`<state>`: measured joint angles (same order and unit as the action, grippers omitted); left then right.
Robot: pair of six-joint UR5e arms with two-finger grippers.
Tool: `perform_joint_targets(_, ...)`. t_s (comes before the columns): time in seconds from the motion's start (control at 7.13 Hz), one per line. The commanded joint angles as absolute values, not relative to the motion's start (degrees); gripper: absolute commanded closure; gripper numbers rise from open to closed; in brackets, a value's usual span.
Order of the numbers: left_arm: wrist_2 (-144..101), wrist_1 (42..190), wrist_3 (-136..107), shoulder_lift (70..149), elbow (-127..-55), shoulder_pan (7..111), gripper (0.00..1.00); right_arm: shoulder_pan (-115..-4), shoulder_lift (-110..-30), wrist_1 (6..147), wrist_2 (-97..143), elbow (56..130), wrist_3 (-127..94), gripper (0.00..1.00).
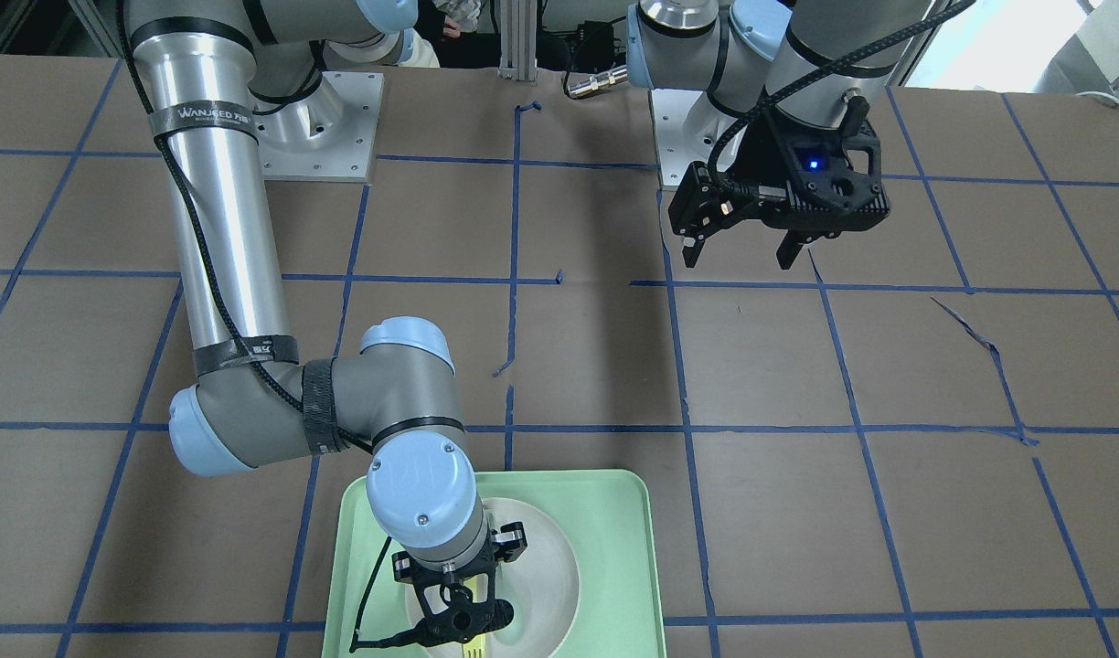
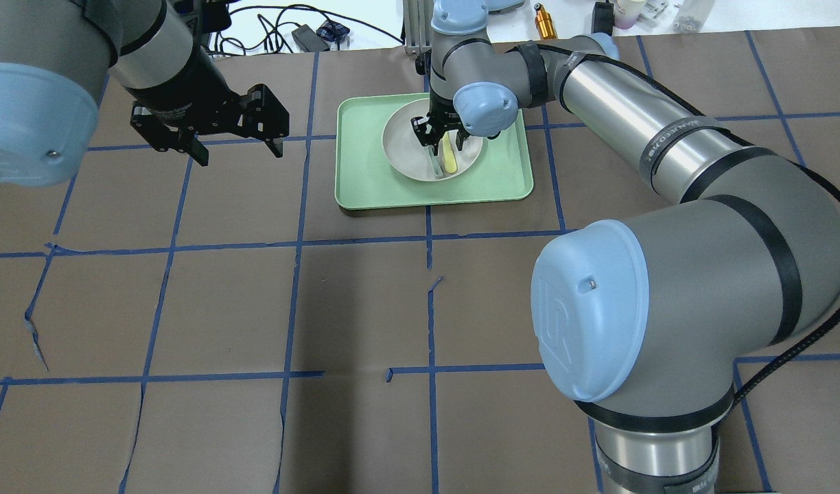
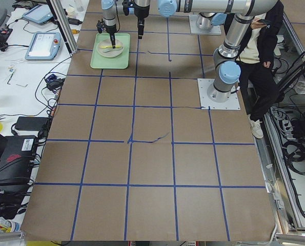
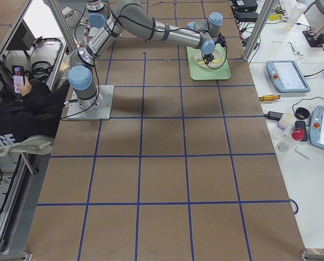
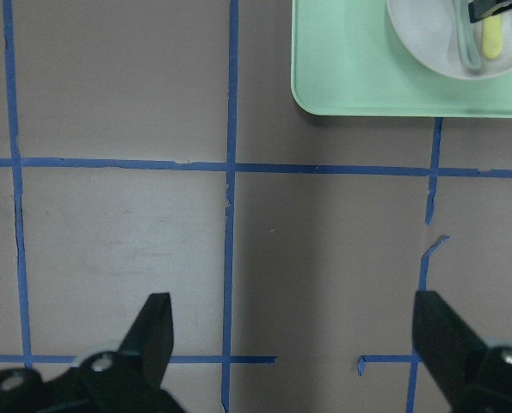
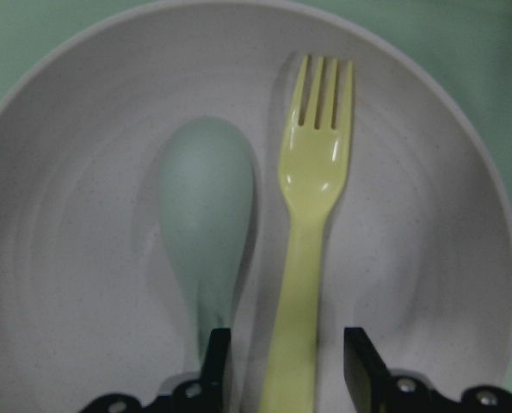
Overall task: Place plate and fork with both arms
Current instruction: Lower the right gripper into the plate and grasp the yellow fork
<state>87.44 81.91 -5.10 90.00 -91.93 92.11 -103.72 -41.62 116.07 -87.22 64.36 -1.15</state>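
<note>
The off-white plate [image 2: 405,147] lies in a mint-green tray [image 2: 365,185] at the far side of the table. The pale-yellow fork [image 6: 311,198] lies in the plate next to a grey-green spoon [image 6: 206,215]. My right gripper [image 6: 286,366] is low over the plate, open, its fingers either side of the fork's handle with small gaps. The fork also shows in the overhead view [image 2: 449,159]. My left gripper [image 2: 240,156] is open and empty, raised above the bare table left of the tray, also in its wrist view [image 5: 292,308].
The table is brown paper with a blue tape grid. The arm bases [image 1: 317,128] are bolted at the robot's side. Cables and a gold cylinder [image 2: 545,22] lie beyond the far edge. A seated person [image 3: 257,56] is beside the robot.
</note>
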Motion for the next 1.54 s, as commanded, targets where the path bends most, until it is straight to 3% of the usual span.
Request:
perform_joint_targets(0.0,87.45,81.91,-5.01,90.0,-91.93,92.11,0.0,-103.71,-41.4,116.1,-87.1,63.55,-1.41,0.45)
perform_joint_targets(0.28,87.45,81.91,-5.1,90.0,-91.93,92.11,0.0,-103.54,-41.48,116.19,-87.19,63.46,-1.41,0.56)
perform_joint_targets(0.84,87.45,81.91,-5.1,90.0,-91.93,92.11,0.0,-103.36,-40.61,116.37,-87.1,63.9,-1.41,0.57)
perform_joint_targets(1.12,87.36,81.91,-5.1,90.0,-91.93,92.11,0.0,-103.36,-40.6,116.37,-87.19,64.16,-1.67,0.86)
perform_joint_targets(1.26,87.45,81.91,-5.18,90.0,-91.93,92.11,0.0,-103.36,-40.69,116.37,-87.19,63.99,-2.71,0.95)
perform_joint_targets(1.4,87.36,81.91,-5.19,90.0,-91.93,92.11,0.0,-103.36,-41.22,116.28,-87.19,63.72,-3.07,0.97)
